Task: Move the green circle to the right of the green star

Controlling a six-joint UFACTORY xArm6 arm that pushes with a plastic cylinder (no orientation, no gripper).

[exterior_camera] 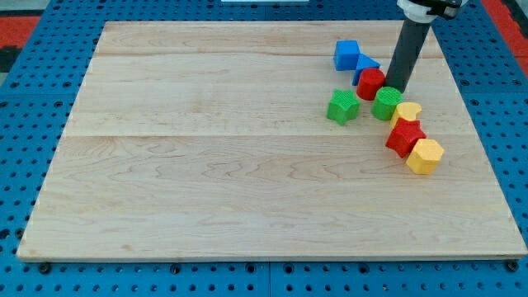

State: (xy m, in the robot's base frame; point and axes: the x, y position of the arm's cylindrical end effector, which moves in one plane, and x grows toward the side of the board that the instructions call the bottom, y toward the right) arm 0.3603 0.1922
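Boards come first: a pale wooden board (247,165) fills most of the view, lying on a blue perforated table (25,99) with red patches at the view's top corners. Next in size is the dark rod (407,54), slanting down from the view's top right; it carries no claw at all, so nothing spreads or pinches, and my tip (396,89) rests on the board just above the green circle (386,104), with the red cylinder (370,83) just to its left. All the blocks cluster in the upper right of the board. A blue cube (346,54) sits highest, with another blue block (367,65), shape unclear, just beside it and partly behind the red cylinder. The green star (342,106) stands left of the green circle, a narrow gap between them. From the circle's right edge a chain runs toward the view's bottom right: a yellow block (408,110), a red block (404,137), then a yellow hexagon (425,156), each touching the next.
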